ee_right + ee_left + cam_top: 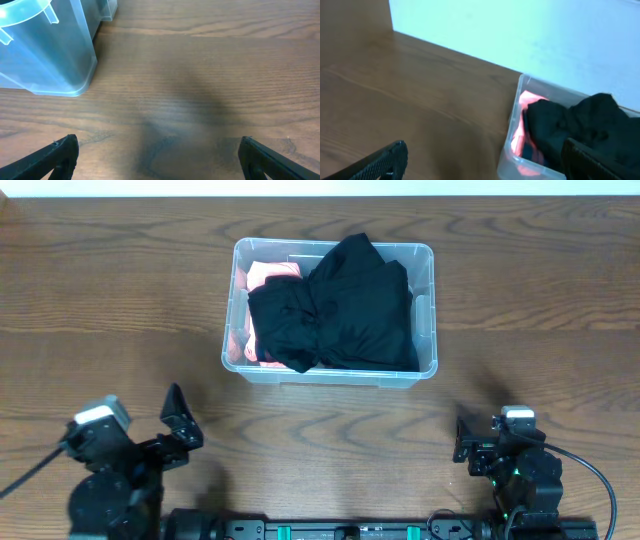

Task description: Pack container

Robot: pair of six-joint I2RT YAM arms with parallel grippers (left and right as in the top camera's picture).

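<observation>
The clear plastic container (427,315) stands at the middle back of the table. It holds a black garment (340,305) lying over pink clothing (268,275). The container also shows in the left wrist view (512,150) and its corner shows in the right wrist view (55,55). My left gripper (180,425) is open and empty at the front left, well clear of the container; its fingers show in the left wrist view (485,160). My right gripper (470,442) is open and empty at the front right; its fingers show in the right wrist view (157,155).
The wooden table (100,300) spreads on all sides of the container. A white wall (520,30) runs behind the table's far edge.
</observation>
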